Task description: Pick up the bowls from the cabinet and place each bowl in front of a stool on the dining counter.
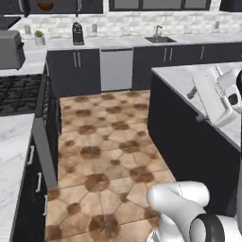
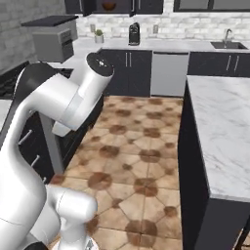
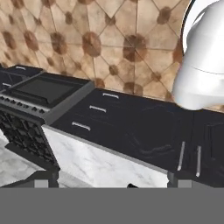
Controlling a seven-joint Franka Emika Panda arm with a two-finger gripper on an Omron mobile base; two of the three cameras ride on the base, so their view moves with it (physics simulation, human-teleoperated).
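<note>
1. Bowls are sitting far off: one reddish-brown bowl (image 1: 46,5) is showing inside the open wall cabinet (image 1: 61,5) at the top of the left base view, above the marble wall counter (image 1: 61,43) near the small plant pot (image 1: 39,37) and the black coffee machine (image 1: 78,33). The same bowl is visible in the right base view too. I'm not seeing the second, greenish-grey bowl.
2. Dining counter (image 2: 219,132) is lying on the robot's right, marble top bare where visible. Only part of a stool in sight.
3. Step in hand, as I'm judging it: approaching the cabinet. The arm is well apart from the shelf, so the base is needing to drive across the tiled floor (image 1: 104,142) first.
4. Doing it well: stopping square to the open cabinet, keeping clear of the stove (image 1: 19,92) on the left, then reaching in level so the fingers are straddling the bowl's rim.
5. Gripper (image 3: 111,183): fingertips are standing far apart at the bottom of the hand view, wide, holding and touching nothing, pointing down at the base cabinets.
</note>
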